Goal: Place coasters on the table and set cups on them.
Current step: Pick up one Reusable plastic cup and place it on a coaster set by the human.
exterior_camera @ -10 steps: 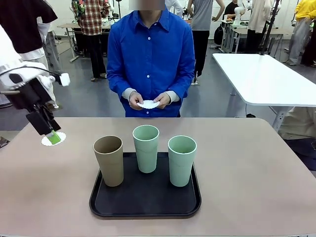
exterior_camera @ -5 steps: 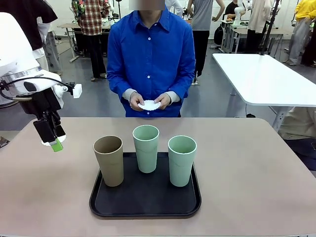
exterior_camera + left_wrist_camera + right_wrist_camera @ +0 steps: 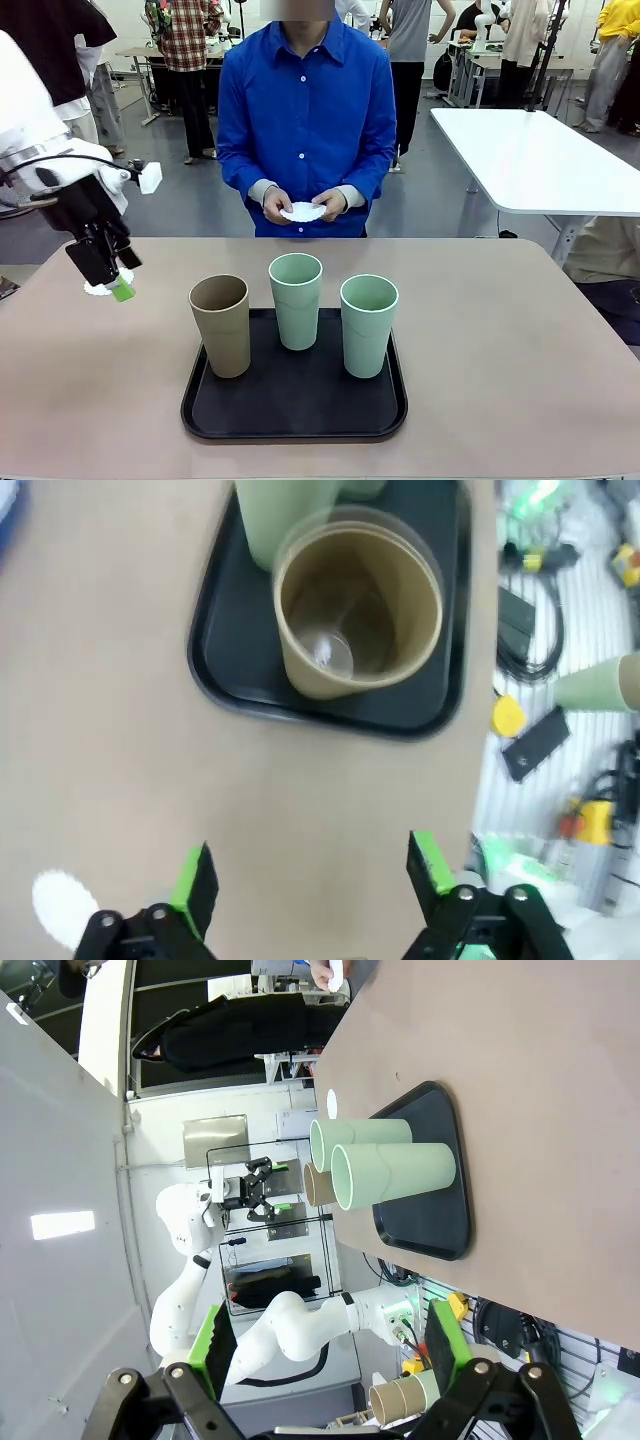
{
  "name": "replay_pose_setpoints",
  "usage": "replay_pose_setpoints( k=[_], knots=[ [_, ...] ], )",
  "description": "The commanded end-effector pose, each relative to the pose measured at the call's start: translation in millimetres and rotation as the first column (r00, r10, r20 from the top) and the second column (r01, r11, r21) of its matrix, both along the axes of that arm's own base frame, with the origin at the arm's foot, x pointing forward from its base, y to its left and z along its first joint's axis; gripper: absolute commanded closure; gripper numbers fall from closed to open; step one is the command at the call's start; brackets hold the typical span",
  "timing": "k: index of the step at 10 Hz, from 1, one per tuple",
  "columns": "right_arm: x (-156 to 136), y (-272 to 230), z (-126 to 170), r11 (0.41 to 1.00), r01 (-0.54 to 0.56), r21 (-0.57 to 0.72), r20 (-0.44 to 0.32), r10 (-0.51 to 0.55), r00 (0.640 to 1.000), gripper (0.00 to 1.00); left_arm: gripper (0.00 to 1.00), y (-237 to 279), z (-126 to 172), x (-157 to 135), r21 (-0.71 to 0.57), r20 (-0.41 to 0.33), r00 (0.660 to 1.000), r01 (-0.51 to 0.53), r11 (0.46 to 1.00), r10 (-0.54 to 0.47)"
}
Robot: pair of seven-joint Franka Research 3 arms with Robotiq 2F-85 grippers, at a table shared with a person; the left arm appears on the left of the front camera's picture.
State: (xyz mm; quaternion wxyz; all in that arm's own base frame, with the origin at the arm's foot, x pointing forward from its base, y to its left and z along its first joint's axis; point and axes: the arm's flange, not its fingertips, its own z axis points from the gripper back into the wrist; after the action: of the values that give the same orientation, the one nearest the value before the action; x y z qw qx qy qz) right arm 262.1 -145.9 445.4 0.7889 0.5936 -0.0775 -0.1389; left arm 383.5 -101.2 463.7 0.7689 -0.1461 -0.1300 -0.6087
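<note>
Task barely begun: one thin, lacy paper coaster [image 3: 97, 289] lies near the table's [image 3: 500, 350] left edge, just beside the spread, empty left gripper [image 3: 118, 288]; right gripper [image 3: 325, 1345] likewise spread and empty; three matte tapered cups [image 3: 297, 300] stand on the black tray [image 3: 295, 420]; second coaster [image 3: 302, 211] is in the person's hands [image 3: 273, 203].

One tan-beige tapered matte tumbler [image 3: 220, 325], two pale mint green tumblers [image 3: 296, 300], two white lacy round paper coasters [image 3: 302, 211], one black rectangular tray [image 3: 294, 424]!

Robotics lab: white worktable [image 3: 530, 160], loose cables [image 3: 535, 610], bystanders [image 3: 190, 60].
</note>
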Motion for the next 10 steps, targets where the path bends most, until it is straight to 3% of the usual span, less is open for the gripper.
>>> replay_pose_setpoints(
  k=[1,2,3,4,5,7,8,10],
  knots=[
    [0.5,0.5,0.3,1.0,0.002,0.016,0.009,-0.003,1.0,0.0,0.0,21.6,-36.3,-5.7,-0.288,0.159,0.974,0.202,0.936,-0.162],
    [0.5,0.5,0.3,1.0,0.002,0.016,0.009,-0.003,1.0,0.0,0.0,27.9,-50.2,-4.8,-0.374,0.218,0.957,0.265,0.889,-0.193],
    [0.5,0.5,0.3,1.0,0.002,0.016,0.009,-0.003,1.0,0.0,0.0,32.9,-65.4,-2.7,-0.434,0.227,0.951,0.29,0.853,-0.209],
    [0.5,0.5,0.3,1.0,0.002,0.016,0.009,-0.003,1.0,0.0,0.0,35.5,-84.1,4.1,-0.48,0.163,0.97,0.238,0.844,-0.182],
    [0.5,0.5,0.3,1.0,0.002,0.016,0.009,-0.003,1.0,0.0,0.0,39.3,-96.8,10.6,-0.555,0.107,0.972,0.233,0.798,-0.21],
    [0.5,0.5,0.3,1.0,0.002,0.016,0.009,-0.003,1.0,0.0,0.0,46.5,-112.9,24.6,-0.622,0.103,0.972,0.23,0.749,-0.213],
    [0.5,0.5,0.3,1.0,0.002,0.016,0.009,-0.003,1.0,0.0,0.0,51.7,-120.7,32.7,-0.68,0.063,0.976,0.196,0.707,-0.21],
    [0.5,0.5,0.3,1.0,0.002,0.016,0.009,-0.003,1.0,0.0,0.0,57.3,-134.5,32.7,-0.724,0.106,0.968,0.231,0.65,-0.226]
  ],
)
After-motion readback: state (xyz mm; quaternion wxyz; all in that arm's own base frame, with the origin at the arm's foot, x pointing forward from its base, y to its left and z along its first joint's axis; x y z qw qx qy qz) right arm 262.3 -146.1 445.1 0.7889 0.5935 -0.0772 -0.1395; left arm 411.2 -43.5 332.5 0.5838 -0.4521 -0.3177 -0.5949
